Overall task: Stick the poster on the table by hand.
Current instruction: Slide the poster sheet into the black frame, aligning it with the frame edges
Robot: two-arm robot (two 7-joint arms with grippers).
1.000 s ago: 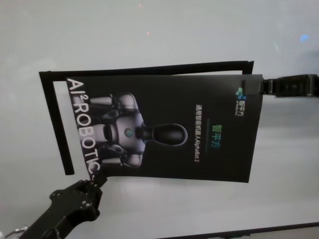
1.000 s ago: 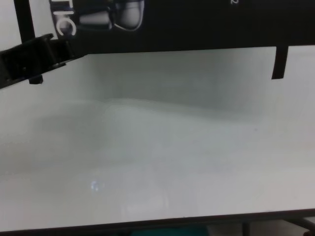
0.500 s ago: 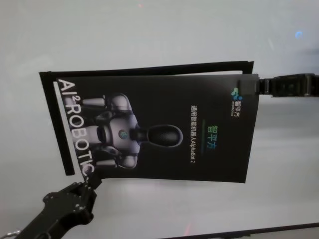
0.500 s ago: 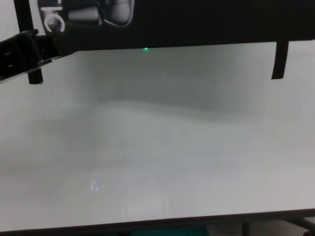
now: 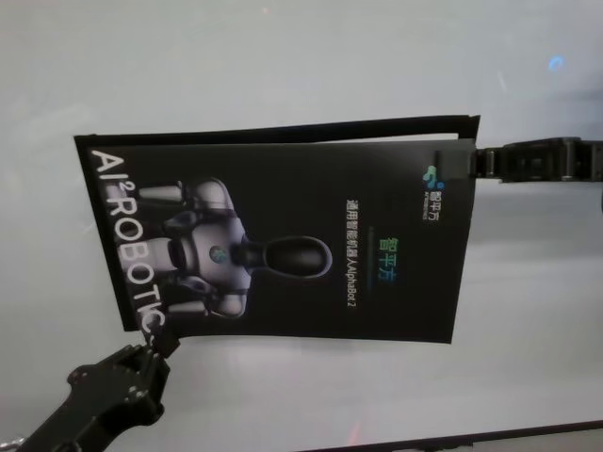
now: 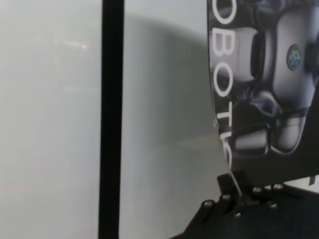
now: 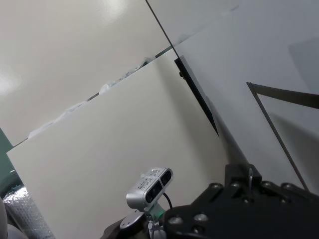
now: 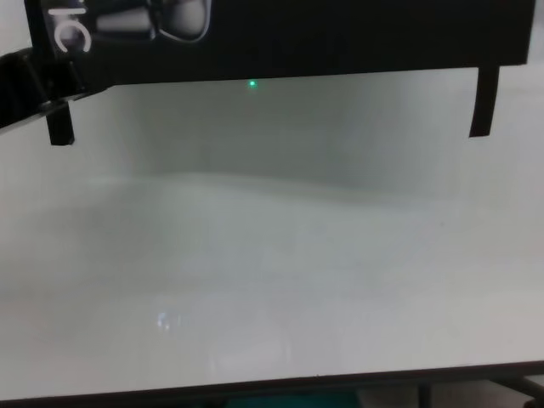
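The poster (image 5: pixel 283 245), black with white "ROBOTIC" lettering and a silver robot picture, is held over the white table (image 5: pixel 283 56). My left gripper (image 5: pixel 151 345) is shut on its near left corner, by the letter C. My right gripper (image 5: pixel 471 162) is shut on its far right corner. In the left wrist view the fingertips (image 6: pixel 232 185) pinch the poster's (image 6: pixel 269 89) edge, which curves above the table. In the chest view the poster's (image 8: pixel 340 38) lower edge crosses the top, with my left gripper (image 8: pixel 34 85) at its left end.
A thin black strip frame lies on the table: a far strip (image 5: pixel 283 132), a left strip (image 5: pixel 105 235) and a right strip (image 8: pixel 484 102). The table's dark front edge (image 8: pixel 272 384) runs along the bottom. Bare tabletop (image 8: pixel 272 255) lies near me.
The poster has shifted left between both grippers, its left edge now over the left strip. My left gripper moved left and toward me; the right moved left slightly.
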